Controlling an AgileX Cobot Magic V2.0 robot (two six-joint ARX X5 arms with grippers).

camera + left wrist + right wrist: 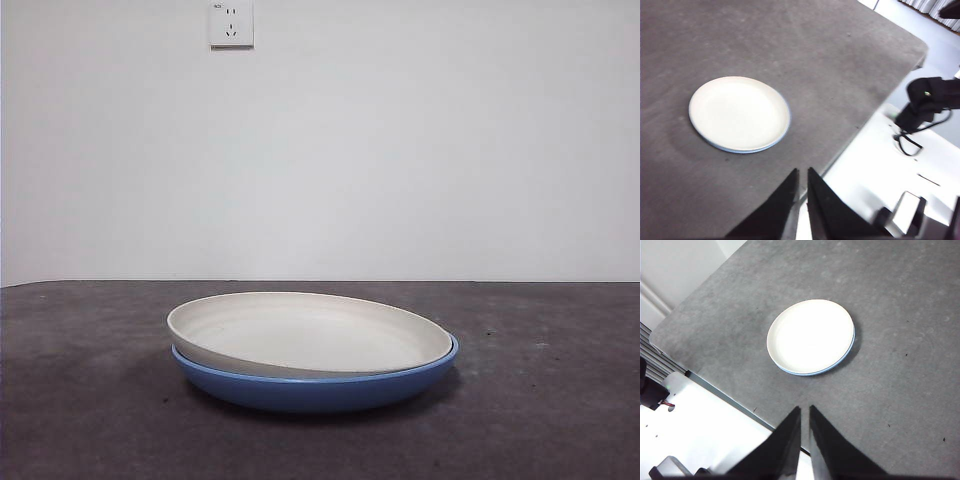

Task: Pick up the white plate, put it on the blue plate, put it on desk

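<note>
The white plate (305, 332) lies nested in the blue plate (320, 388) on the desk (80, 400), its left rim tipped slightly up. From above, the left wrist view shows the white plate (739, 113) with only a thin blue plate edge (730, 149) around it; the right wrist view shows the white plate (810, 336) and a blue plate sliver (840, 361). My left gripper (802, 174) and right gripper (805, 411) are both shut, empty, high above the desk and well away from the plates. Neither arm appears in the front view.
The desk edge (860, 130) drops to a white base carrying a black arm part with cables (922, 102). Another desk edge (715, 387) borders a white base. A wall socket (231, 24) sits on the back wall.
</note>
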